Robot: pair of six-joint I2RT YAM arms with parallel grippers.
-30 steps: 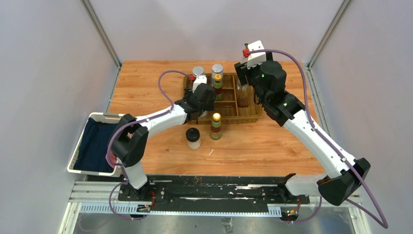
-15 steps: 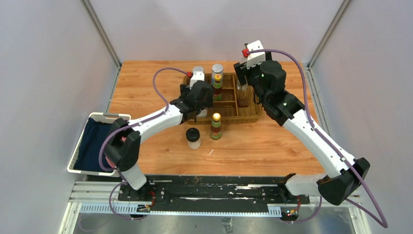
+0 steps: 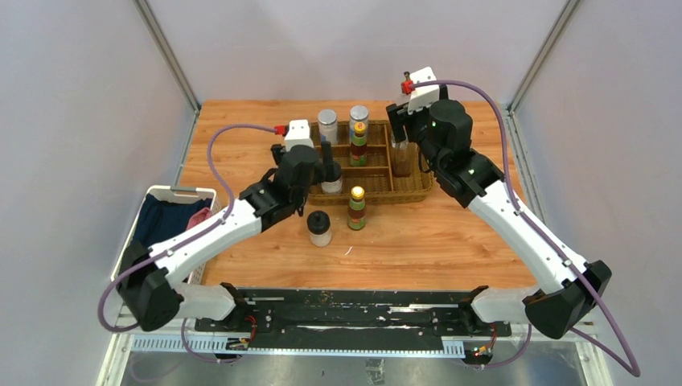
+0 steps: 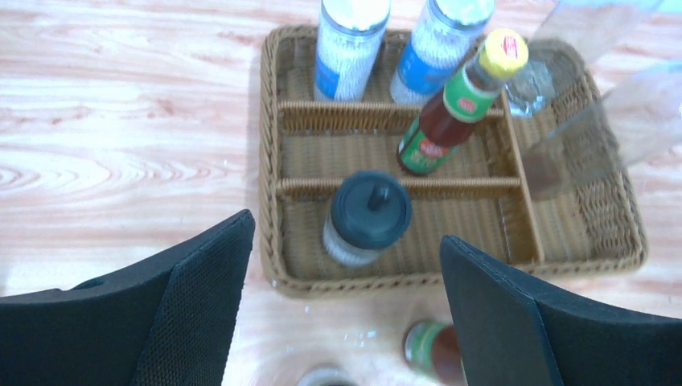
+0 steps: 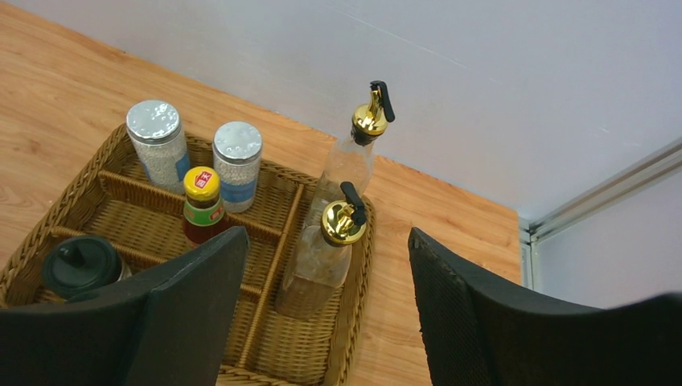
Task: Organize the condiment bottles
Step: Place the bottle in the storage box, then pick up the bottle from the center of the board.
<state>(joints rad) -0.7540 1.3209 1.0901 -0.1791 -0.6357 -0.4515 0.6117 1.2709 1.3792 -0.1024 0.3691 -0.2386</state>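
Six bottles in the tray [image 3: 418, 191], two out on the table [image 3: 402, 241]. Tray sits at the table's far edge, roughly centre.

Tray contents, all upright:
- far-left compartment: two shakers [image 5: 154, 137], side by side
- middle-left compartment: sauce bottle [image 4: 450, 117], near its middle
- near-left compartment: jar [image 4: 368, 217]
- long right compartment: two cruets [image 5: 326, 257], one behind the other

On the table, just off the tray's near edge: second jar [image 3: 319, 227] on the left, second sauce bottle [image 3: 356, 207] on the right. They stand near each other, not touching, and both are clear of the tray.

Left gripper [image 4: 346, 245] hovers over the tray's near-left corner, above the jar. Its fingers [image 4: 201, 305] are spread wide with nothing between them and no contact with the jar.

Right gripper [image 5: 328, 237] hangs over the tray's far-right part, above the cruets. Its fingers [image 5: 450, 314] are spread, the cruet tops show below the gap, and neither is touched.

White bin [image 3: 129, 249] with a dark cloth [image 3: 161, 233] in it sits beside the table's near-left corner.
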